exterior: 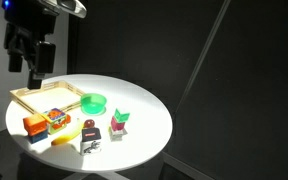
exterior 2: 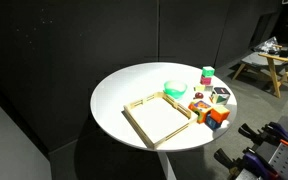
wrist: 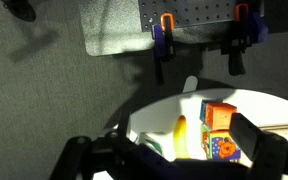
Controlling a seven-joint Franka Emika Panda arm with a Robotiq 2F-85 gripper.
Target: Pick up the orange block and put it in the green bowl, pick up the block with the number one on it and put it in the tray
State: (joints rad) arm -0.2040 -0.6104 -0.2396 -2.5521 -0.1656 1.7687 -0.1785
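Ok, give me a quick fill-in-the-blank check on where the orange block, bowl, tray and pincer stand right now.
1. The orange block sits on the ___, not in the bowl.
2. The tray is ___, with no block in it.
3. The pincer hangs in the air, touching no block, with its jaws ___.
Missing words: blue block; empty; open.

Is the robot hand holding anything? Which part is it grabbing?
Nothing. The gripper is open and empty, up in the air. The orange block sits on the blue block, untouched.
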